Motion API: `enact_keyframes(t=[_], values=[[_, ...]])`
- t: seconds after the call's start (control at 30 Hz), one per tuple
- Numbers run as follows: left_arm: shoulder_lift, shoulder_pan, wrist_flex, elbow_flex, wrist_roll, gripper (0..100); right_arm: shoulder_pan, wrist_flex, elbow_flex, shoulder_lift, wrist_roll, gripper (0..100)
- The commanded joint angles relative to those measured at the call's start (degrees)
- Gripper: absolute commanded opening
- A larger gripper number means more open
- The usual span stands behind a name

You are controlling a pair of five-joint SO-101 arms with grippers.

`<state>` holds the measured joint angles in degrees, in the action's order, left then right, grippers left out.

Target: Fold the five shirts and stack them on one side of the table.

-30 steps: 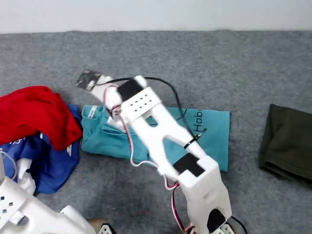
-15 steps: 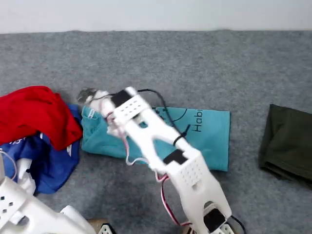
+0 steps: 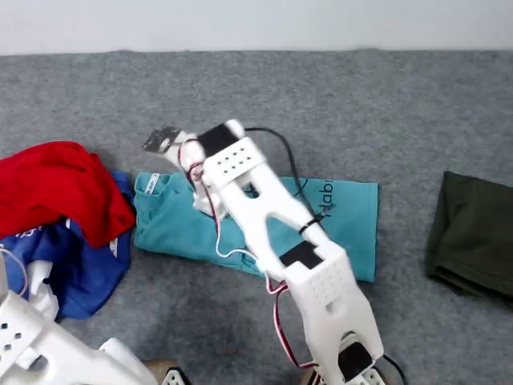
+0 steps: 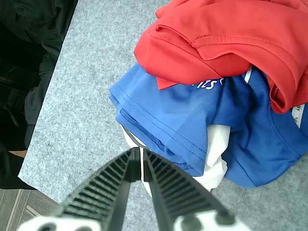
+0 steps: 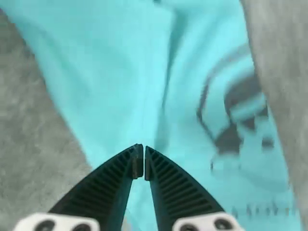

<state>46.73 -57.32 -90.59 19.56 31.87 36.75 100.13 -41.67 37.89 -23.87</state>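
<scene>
Crossing the teal shirt (image 3: 353,224) lies the right arm (image 3: 244,188).

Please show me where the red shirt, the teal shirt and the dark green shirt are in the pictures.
red shirt (image 3: 56,188), high view, middle of its crumpled top.
teal shirt (image 3: 353,233), high view, flat part beside the print.
dark green shirt (image 3: 473,241), high view, middle of the folded cloth.

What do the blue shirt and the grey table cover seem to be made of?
The blue shirt looks like thin knit, perhaps synthetic, slightly shiny, with a fine mesh texture and stitched hem. The table cover looks like matte grey felt, judging by its fuzzy, speckled surface.
</scene>
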Motion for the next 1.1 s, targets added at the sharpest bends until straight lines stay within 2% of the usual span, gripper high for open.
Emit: enact_keyframes(t=[0.0, 0.4, 0.47, 0.53, 0.63, 0.7, 0.87, 1.07], values=[[1.32, -0.35, 0.70, -0.31, -0.26, 2, -6.37, 2.95, 0.53, -8.92, 6.15, 0.9], [1.32, 0.00, 0.70, -0.31, -0.53, 2, -27.56, 0.84, 19.87, -28.97, 14.59, 1.3], [1.32, 0.00, 0.70, -0.31, -0.53, 2, -30.64, -1.27, 23.82, -31.25, 15.82, 3.7], [1.32, 0.00, 0.70, -0.31, -0.53, 2, -33.10, -4.09, 28.57, -32.66, 17.23, 10.3], [1.32, 0.00, 0.70, -0.22, -0.53, 2, -35.03, -10.77, 37.19, -34.33, 20.13, 22.6], [1.23, 0.00, 0.70, -0.22, -0.53, 2, -35.21, -15.60, 42.37, -34.33, 22.07, 26.6], [1.14, 0.00, 0.70, -0.22, -0.44, 2, -35.30, -28.53, 53.71, -34.15, 24.44, 26.9], [1.14, 0.00, 0.70, -0.22, -0.44, 2, -35.21, -37.67, 63.30, -34.15, 26.81, 26.8]])
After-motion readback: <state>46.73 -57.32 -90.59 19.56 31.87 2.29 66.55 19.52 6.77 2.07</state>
